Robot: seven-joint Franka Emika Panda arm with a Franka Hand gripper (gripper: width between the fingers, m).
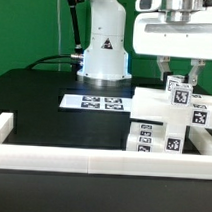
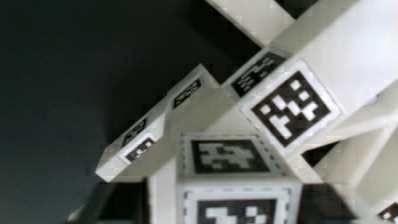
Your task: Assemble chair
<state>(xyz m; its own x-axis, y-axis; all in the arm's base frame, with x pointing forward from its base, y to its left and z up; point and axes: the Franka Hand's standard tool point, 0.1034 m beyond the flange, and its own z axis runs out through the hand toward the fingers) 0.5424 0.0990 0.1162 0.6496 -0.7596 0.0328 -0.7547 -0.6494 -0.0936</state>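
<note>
The chair (image 1: 158,124) is a partly built cluster of white blocky pieces with black-and-white tags, standing on the black table at the exterior view's right. One upright tagged piece (image 1: 180,91) rises from its top. My gripper (image 1: 181,79) hangs straight over that piece, one finger on each side of its top end, and a small gap shows only on its left side in the wrist view, so the jaws stand open around it. In the wrist view the same tagged piece (image 2: 235,190) fills the near middle, with slanted tagged panels (image 2: 285,105) beyond it.
The marker board (image 1: 94,101) lies flat on the table in front of the robot's white base (image 1: 102,54). A low white wall (image 1: 82,155) runs along the near edge and up the exterior view's left side. Black cables trail behind the base.
</note>
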